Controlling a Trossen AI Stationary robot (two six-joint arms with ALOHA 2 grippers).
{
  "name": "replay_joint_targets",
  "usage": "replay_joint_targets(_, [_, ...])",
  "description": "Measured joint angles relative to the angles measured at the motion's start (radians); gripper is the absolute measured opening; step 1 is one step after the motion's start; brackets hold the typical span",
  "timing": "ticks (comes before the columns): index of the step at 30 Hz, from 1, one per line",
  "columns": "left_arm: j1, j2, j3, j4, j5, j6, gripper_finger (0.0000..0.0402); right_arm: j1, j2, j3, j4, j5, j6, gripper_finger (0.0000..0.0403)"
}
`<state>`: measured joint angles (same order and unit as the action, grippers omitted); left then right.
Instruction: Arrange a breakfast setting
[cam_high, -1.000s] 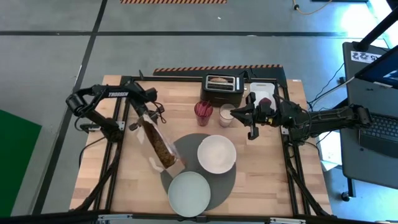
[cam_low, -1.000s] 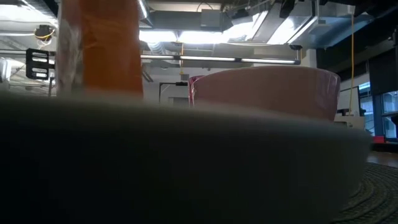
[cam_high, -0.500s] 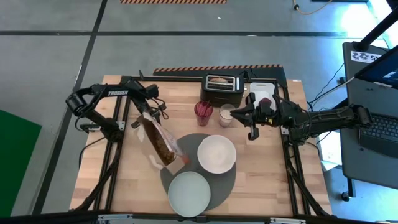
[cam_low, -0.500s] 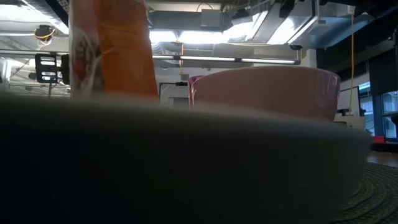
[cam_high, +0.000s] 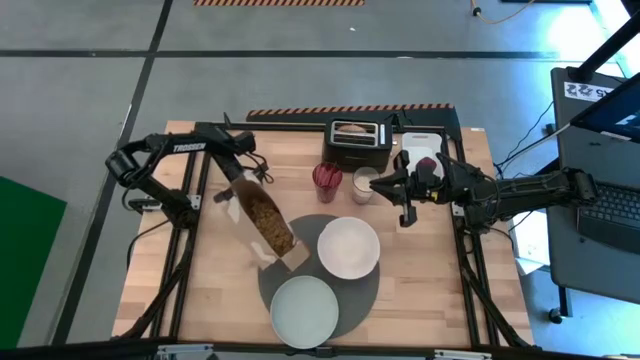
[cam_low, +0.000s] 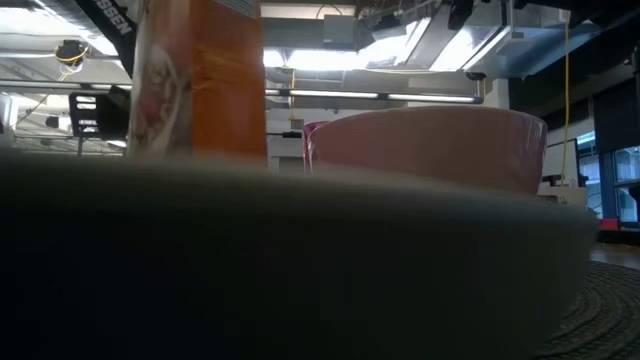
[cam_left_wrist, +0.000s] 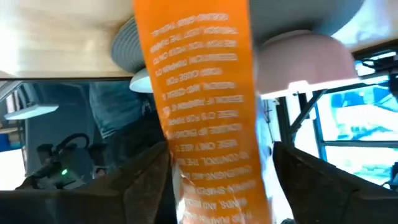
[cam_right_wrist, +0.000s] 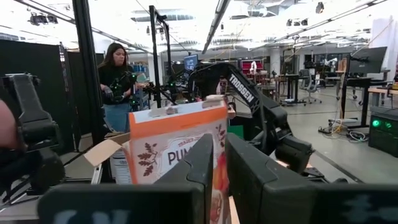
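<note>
Placemat (cam_high: 365, 290): dark grey, round, near the front-centre of the wooden surface (cam_high: 440, 290). White bowl (cam_high: 348, 247) sits on its rear right part. Pale mint plate (cam_high: 304, 311) sits on its front left, overhanging the mat's front edge, just beside the bowl but apart from it. No spoon can be made out in any view.

Left end effector (cam_high: 243, 186): opening around the rear end of an orange cereal box (cam_high: 267, 224). Box is about upright, open flap end (cam_high: 292, 258) on top and above the mat's left edge, just left of the bowl. Cereal shows through the box's open top in the high view. Left wrist view: dark fingers (cam_left_wrist: 149, 180) flank the orange box (cam_left_wrist: 199, 99), with bowl (cam_left_wrist: 305, 59) and plate (cam_left_wrist: 144, 82) beyond it.

Right end effector (cam_high: 402, 187): at the surface's rear right, well apart from the mat, carrying nothing. Right wrist view shows its fingers (cam_right_wrist: 255, 180) close together with a thin gap, i.e. narrow.

Rear of the surface: black toaster (cam_high: 359, 141) with bread in the slots, red cup (cam_high: 326, 177) and a pale cup (cam_high: 363, 185) in front of it, white tray (cam_high: 423, 148) to its right.

Low view: the plate rim (cam_low: 300, 270) blocks most of the frame; bowl (cam_low: 430, 145) and box (cam_low: 200, 80) rise behind it.

A person (cam_right_wrist: 115, 84) stands in the room beyond, seen from the right wrist.
</note>
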<state>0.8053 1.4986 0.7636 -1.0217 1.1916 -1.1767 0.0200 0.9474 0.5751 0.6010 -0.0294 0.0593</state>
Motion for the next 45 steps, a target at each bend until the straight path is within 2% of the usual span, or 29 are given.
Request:
replay_joint_targets(8, [0.076, 0.000, 0.058, 0.004, -0.017, -0.018, 0.0328, 0.000, 0.000, 0.000, 0.000, -0.008, -0.001, 0.0046])
replay_joint_targets(16, [0.114, -0.002, 0.070, -0.016, -0.021, -0.019, 0.0328, 0.000, 0.000, 0.000, 0.001, -0.008, -0.006, 0.0046])
replay_joint_targets(23, [0.149, -0.004, 0.070, -0.016, 0.006, 0.043, 0.0329, -0.001, 0.000, 0.000, 0.002, -0.007, -0.006, 0.0046])
replay_joint_targets(29, [0.170, -0.006, 0.070, 0.062, 0.018, 0.123, 0.0328, -0.001, 0.000, 0.000, 0.004, 0.000, -0.005, 0.0046])
replay_joint_targets(32, [0.162, -0.017, 0.070, 0.205, 0.031, 0.139, 0.0330, -0.001, 0.000, 0.000, 0.004, 0.000, -0.004, 0.0046])
replay_joint_targets(37, [0.149, -0.070, 0.070, 0.628, 0.006, 0.077, 0.0326, -0.001, 0.000, 0.000, 0.040, 0.000, 0.030, 0.0046])
replay_joint_targets(42, [0.177, -0.136, 0.070, 1.135, -0.108, -0.093, 0.0325, -0.001, 0.000, 0.000, 0.069, 0.028, 0.066, 0.0046])
replay_joint_targets(45, [0.185, -0.192, 0.070, 1.439, -0.227, -0.196, 0.0325, -0.001, 0.000, 0.000, 0.095, 0.052, 0.073, 0.0046])
